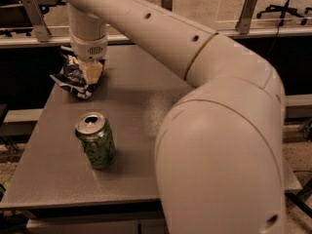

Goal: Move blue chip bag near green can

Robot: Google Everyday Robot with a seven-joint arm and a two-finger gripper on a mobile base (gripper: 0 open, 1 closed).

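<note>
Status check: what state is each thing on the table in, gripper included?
Crinkled navy-blue chip bag: lying at the far left of the grey table, partly under the gripper.
Green aluminium drink can: upright, front left, apart from the bag.
Gripper: pointing down, low over the bag.

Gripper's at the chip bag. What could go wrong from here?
The gripper is over the blue chip bag, which lies by the table's far-left edge: a nudge could push it off. The green can stands upright, so arriving too low or too close might topple it.
</note>
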